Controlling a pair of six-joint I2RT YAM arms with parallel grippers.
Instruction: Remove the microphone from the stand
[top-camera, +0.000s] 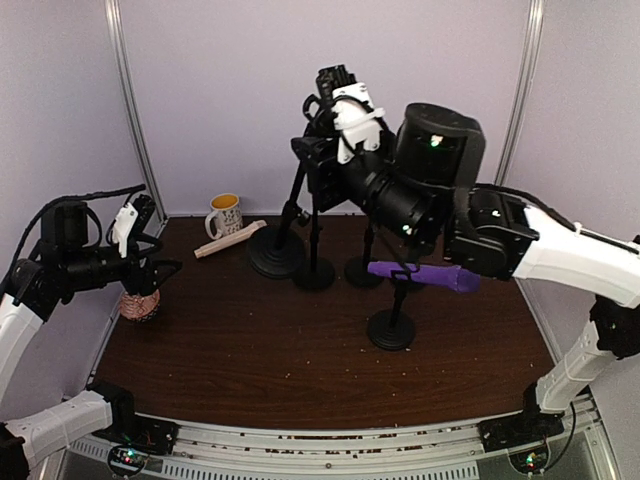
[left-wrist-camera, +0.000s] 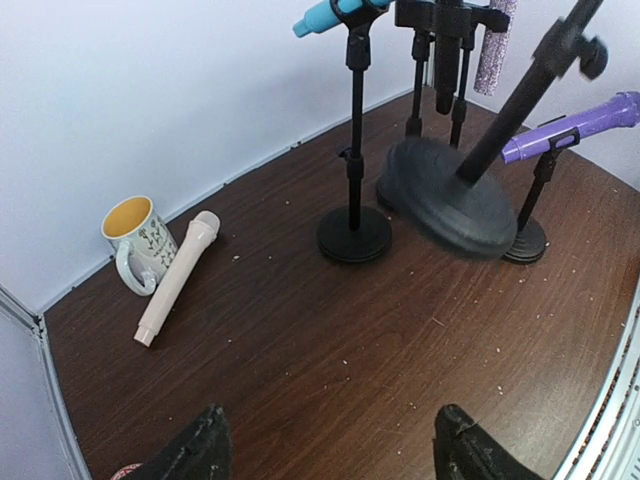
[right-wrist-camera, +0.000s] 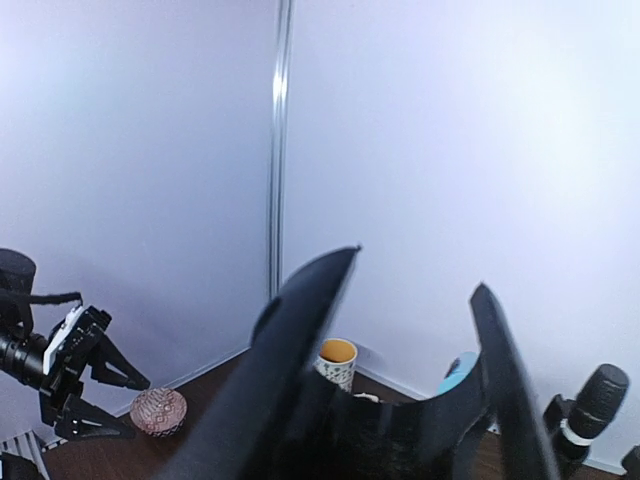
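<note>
Brown tabletop (top-camera: 300, 370), crumb-speckled; lilac walls (top-camera: 220, 80). Black stand (left-wrist-camera: 455, 205) tilted, base blurred. Right gripper (right-wrist-camera: 415, 270) narrowed on dark item (right-wrist-camera: 400, 430); left gripper (left-wrist-camera: 330, 415) spread wide.

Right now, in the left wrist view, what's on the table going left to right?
mug → white microphone → blue microphone on its stand → purple microphone on its small stand. Back stands overlap, so they are skipped.
</note>
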